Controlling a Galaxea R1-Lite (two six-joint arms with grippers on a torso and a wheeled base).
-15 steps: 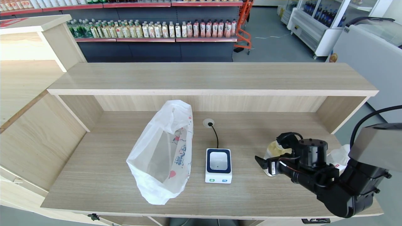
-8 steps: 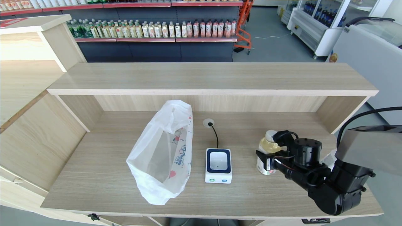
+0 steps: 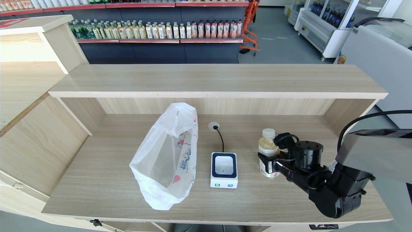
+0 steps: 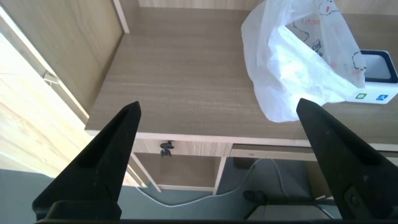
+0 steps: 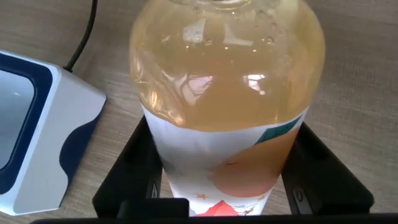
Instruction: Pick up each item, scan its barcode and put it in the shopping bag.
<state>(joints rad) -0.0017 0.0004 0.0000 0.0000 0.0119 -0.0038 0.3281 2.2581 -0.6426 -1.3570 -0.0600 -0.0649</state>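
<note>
I see bright, even light, faint shadows on the counter (image 3: pixel 106 154), and small glare spots on the bottle (image 5: pixel 227 93).

The counter (image 3: pixel 96 167) is showing matt wood grain, the shopping bag (image 3: pixel 167 161) is looking filmy translucent plastic, the bottle (image 5: pixel 227 93) is gleaming glossy.

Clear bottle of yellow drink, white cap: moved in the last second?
Yes. The clear bottle of yellow drink, in the right gripper, shifted left toward the white barcode scanner.
</note>
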